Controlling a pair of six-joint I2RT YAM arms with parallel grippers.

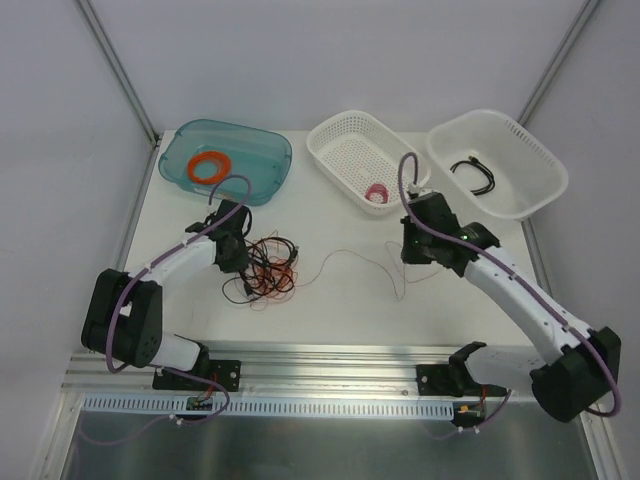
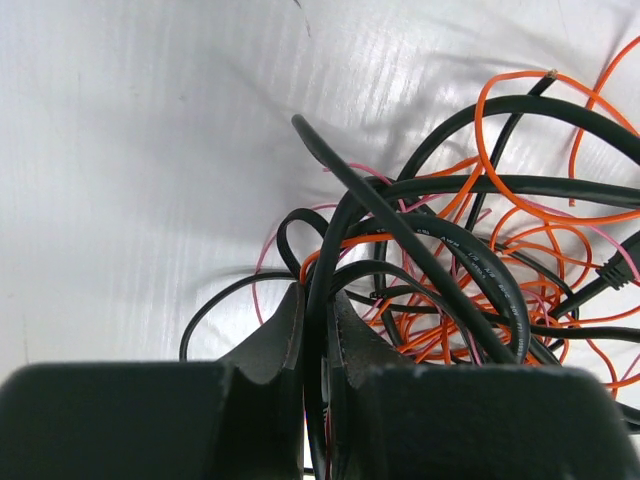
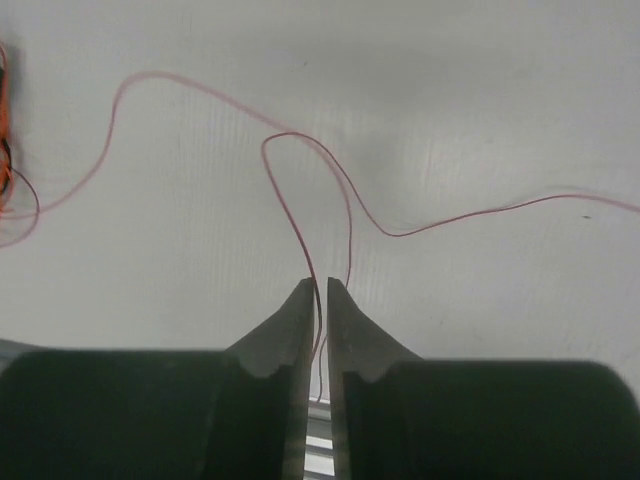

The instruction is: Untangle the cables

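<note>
White table (image 1: 350, 310) between grey walls (image 1: 60, 150) bears tangled cables (image 1: 268, 265).

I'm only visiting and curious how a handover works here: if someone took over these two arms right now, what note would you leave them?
Left gripper: shut on a black cable at the edge of the tangle.
Right gripper: jaws almost together with the thin red wire running between them; whether it is pinched cannot be told.
Where things are: the tangle of black, red and orange cables lies on the table in front of the left arm, and the thin red wire trails from it toward the right arm. A separate cable lies in the right white basket.
Done: red wire partly stretched out.
Left: the bundle itself is not yet untangled.
</note>
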